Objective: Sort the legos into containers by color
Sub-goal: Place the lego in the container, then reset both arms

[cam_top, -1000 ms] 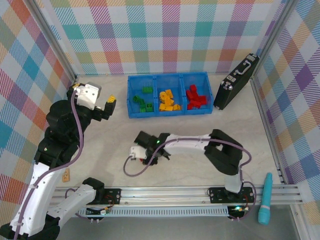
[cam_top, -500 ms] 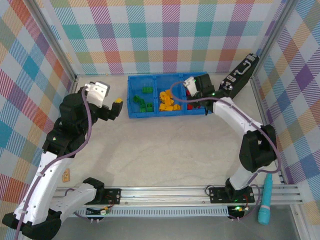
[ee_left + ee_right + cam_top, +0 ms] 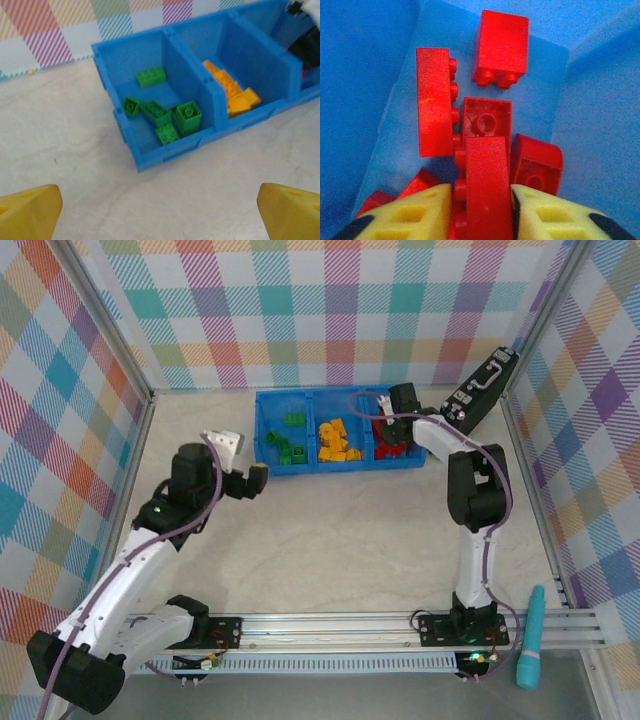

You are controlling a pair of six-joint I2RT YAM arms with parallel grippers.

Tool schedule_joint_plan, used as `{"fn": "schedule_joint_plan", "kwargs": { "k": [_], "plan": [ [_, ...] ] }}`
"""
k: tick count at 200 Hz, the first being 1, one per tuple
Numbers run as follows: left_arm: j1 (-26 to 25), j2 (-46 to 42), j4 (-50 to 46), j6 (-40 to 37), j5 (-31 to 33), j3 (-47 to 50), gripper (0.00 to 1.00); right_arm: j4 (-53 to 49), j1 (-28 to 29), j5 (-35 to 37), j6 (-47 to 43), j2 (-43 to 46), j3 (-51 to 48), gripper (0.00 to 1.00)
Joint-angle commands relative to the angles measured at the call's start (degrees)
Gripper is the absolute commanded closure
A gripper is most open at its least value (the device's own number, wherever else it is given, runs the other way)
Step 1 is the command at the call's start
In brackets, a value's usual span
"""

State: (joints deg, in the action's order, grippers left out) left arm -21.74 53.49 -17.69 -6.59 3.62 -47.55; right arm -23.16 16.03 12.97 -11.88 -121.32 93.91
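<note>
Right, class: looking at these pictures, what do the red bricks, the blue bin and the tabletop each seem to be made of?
Red bricks: moulded plastic, smooth and slightly glossy, with crisp studs. Blue bin: plastic too, faintly grainy matt walls, moulded dividers. Tabletop: pale with marble-like veining, matt; stone or printed laminate, can't tell.

No legible text or labels anywhere.
</note>
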Motion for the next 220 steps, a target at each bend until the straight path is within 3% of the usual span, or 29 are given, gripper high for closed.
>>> {"fn": "schedule_joint_plan", "kwargs": {
  "k": [1,25,42,68,89,101,175,220],
  "plan": [
    [-0.4,-4.7,12.7,3.7,6.4,9.3,0.0,1.6,-0.2,-0.9,0.4,-1.1,2.8,0.59],
    [-0.3,-9.3,21.7,6.1,17.7,20.8,0.0,2.7,-0.4,-0.8,-0.1,-1.4,1.8,0.51],
    [-0.2,-12.1,24.8,6.1,22.1,25.2,0.0,2.7,-0.7,-1.1,-0.4,-1.5,2.0,0.42],
    [0.0,-12.4,30.3,4.8,25.4,28.8,0.0,3.6,-1.0,-2.4,-0.1,0.8,1.5,0.16],
    [0.5,-10.0,37.0,5.0,27.0,32.5,0.0,5.2,-0.9,-3.0,0.4,4.8,-0.4,0.12],
    [0.6,-8.5,41.6,5.1,27.0,34.8,0.0,6.2,-0.9,-3.7,0.8,7.4,-1.7,0.0],
    [4.6,3.7,57.1,4.6,25.6,38.0,0.0,6.0,-1.0,-8.9,3.4,15.7,-4.0,0.01],
    [7.9,17.3,69.7,4.2,24.6,36.3,0.0,4.5,-0.9,-10.6,5.5,16.5,-4.3,0.01]
  ]
}}
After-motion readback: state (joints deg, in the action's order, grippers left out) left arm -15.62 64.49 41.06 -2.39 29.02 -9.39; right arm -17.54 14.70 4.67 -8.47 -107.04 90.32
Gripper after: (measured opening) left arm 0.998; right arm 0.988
